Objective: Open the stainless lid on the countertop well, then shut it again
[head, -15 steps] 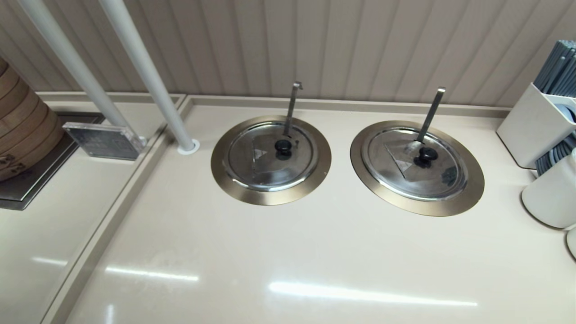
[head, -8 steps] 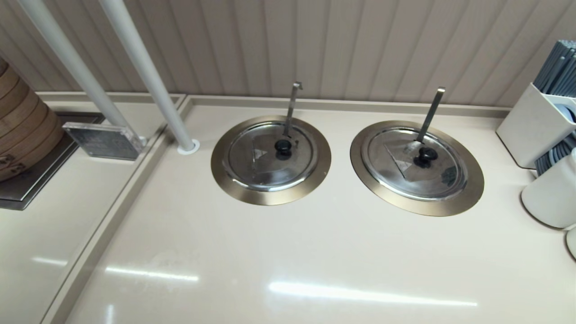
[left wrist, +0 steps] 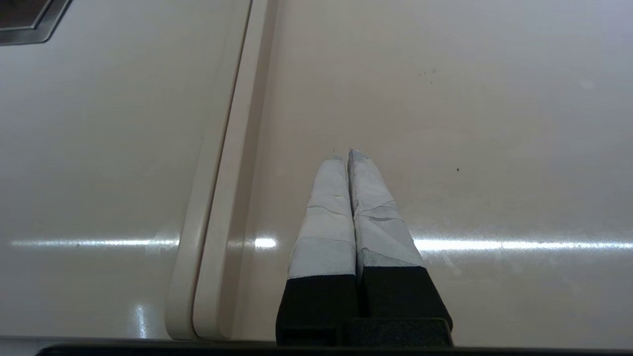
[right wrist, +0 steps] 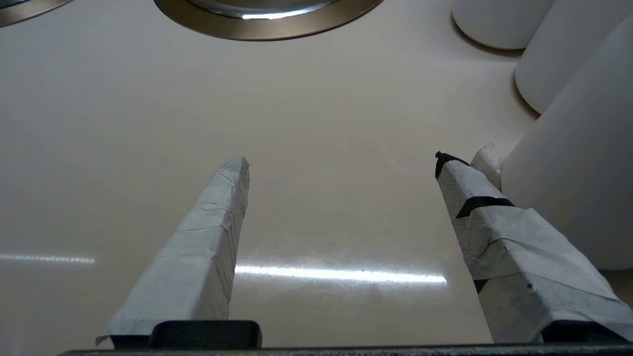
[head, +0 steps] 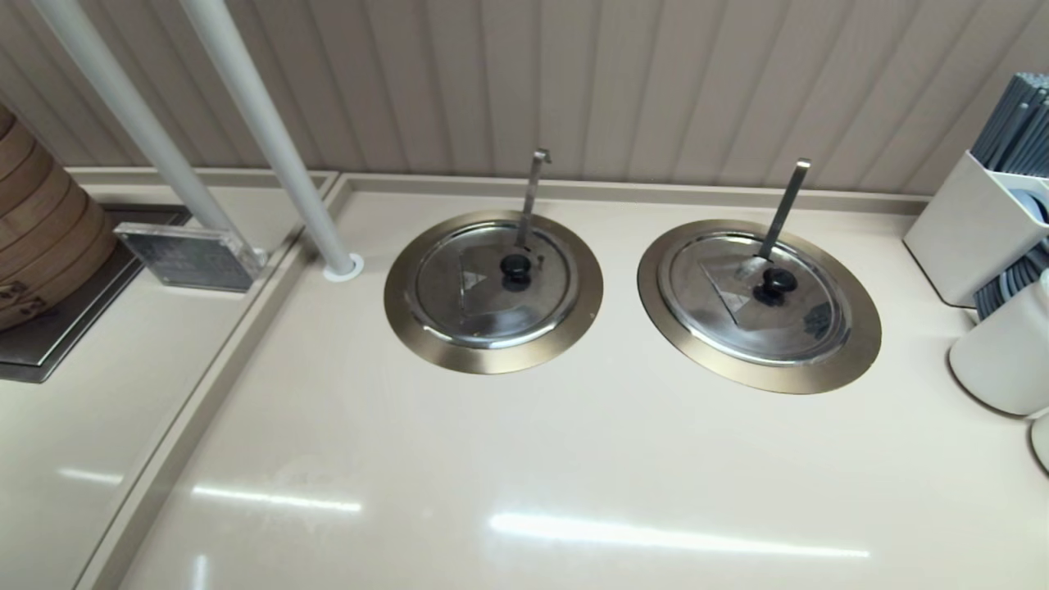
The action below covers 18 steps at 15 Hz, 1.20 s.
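The stainless lid (head: 492,287) with its black centre knob (head: 515,266) lies flat on the countertop well, framed by a bronze ring (head: 492,356). A hook-ended ladle handle (head: 533,192) rises through the lid's far edge. Neither arm shows in the head view. In the left wrist view my left gripper (left wrist: 346,154) is shut with nothing in it, above bare counter beside a raised seam (left wrist: 222,188). My right gripper (right wrist: 341,160) is open and empty above the counter, with the twin well's ring (right wrist: 267,27) well ahead of it.
The twin lid (head: 754,299) with a straight ladle handle (head: 785,209) sits to the right. White containers (head: 1004,352) and a holder of grey sticks (head: 979,221) stand at far right; one container (right wrist: 568,163) is close beside my right finger. Two slanted poles (head: 270,139), a plaque (head: 188,256) and bamboo steamers (head: 41,238) are at left.
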Available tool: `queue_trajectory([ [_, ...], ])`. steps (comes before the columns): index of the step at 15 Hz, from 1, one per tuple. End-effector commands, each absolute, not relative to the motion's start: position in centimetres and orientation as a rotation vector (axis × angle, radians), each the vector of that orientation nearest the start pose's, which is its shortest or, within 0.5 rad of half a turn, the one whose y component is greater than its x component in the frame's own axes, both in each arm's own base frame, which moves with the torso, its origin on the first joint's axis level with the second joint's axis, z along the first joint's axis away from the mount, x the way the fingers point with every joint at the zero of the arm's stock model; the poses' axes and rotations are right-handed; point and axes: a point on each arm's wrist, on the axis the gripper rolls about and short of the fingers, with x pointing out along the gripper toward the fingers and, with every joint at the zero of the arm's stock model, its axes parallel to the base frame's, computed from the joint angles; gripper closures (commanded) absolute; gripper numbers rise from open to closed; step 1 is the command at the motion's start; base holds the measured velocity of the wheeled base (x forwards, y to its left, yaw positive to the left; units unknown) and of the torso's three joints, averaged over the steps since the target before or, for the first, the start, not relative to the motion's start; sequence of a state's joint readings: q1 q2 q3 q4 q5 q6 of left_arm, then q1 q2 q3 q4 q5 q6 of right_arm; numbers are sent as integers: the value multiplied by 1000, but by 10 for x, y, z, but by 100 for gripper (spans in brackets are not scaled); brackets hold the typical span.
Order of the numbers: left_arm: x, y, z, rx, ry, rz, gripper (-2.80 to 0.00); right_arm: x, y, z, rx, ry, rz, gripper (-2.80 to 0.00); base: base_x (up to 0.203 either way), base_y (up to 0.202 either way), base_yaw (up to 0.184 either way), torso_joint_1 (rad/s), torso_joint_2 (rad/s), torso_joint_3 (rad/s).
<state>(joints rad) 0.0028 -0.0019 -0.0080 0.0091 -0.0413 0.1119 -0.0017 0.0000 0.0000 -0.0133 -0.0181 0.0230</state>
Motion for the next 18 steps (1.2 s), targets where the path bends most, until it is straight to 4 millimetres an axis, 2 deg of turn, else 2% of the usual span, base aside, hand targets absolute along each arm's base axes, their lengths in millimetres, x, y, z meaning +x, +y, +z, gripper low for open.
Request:
queue_trajectory([
  [1, -23, -1, 75, 112, 7, -39, 0, -22, 0, 75, 23, -6, -20, -280, 0, 0, 0, 0, 0, 0],
  [18, -23, -1, 75, 98, 7, -39, 0, -22, 0, 75, 22, -6, -20, -280, 0, 0, 0, 0, 0, 0],
])
